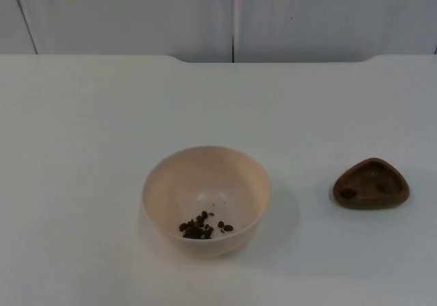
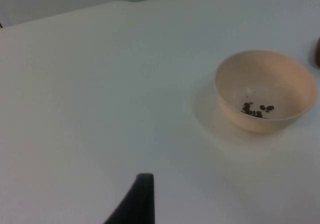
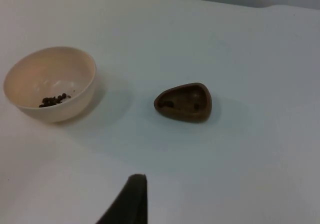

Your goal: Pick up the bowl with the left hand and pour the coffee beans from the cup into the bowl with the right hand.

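A cream bowl (image 1: 206, 200) sits upright on the white table (image 1: 89, 149). A small pile of beans (image 1: 201, 227) lies inside it, at about 6 o'clock on the bowl's floor. A brown cup (image 1: 371, 184) with a rounded three-cornered shape stands at 3 o'clock from the bowl, well apart from it. One or two dark bits lie inside the cup. Nothing holds the bowl or the cup.

In the left wrist view, one black fingertip of the left gripper (image 2: 136, 200) hangs over bare table. The bowl (image 2: 265, 90) lies at about 1 o'clock from it, well apart.

In the right wrist view, one black fingertip of the right gripper (image 3: 131, 200) also hangs over bare table. The cup (image 3: 184, 102) lies at about 1 o'clock from it, and the bowl (image 3: 50, 83) at about 11 o'clock, both apart from it.

I cannot tell how wide either gripper is.
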Controlling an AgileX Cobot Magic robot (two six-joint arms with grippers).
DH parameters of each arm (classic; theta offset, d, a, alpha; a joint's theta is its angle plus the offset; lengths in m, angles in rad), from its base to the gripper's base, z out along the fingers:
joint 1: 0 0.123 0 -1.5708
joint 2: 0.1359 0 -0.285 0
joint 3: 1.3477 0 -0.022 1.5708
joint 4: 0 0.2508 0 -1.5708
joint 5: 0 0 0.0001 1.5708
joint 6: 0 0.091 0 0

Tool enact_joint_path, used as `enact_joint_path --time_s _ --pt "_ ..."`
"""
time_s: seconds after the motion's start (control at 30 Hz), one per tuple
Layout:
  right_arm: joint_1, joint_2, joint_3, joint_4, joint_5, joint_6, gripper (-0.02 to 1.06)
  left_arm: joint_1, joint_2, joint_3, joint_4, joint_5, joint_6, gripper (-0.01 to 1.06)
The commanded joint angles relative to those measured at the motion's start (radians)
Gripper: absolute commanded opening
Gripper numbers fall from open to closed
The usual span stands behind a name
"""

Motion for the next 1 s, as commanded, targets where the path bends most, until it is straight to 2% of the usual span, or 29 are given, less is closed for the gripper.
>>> enact_joint_path --time_s 0.0,0.97 --pt "-0.002 -0.003 0.008 -0.008 -0.004 0.001 1.05 -0.003 -0.003 0.005 0.000 -0.001 -0.006 1.05" --pt "-0.004 -0.003 0.008 0.000 -0.008 0.003 1.05 -0.003 -0.003 0.005 0.000 -0.001 -0.006 1.05"
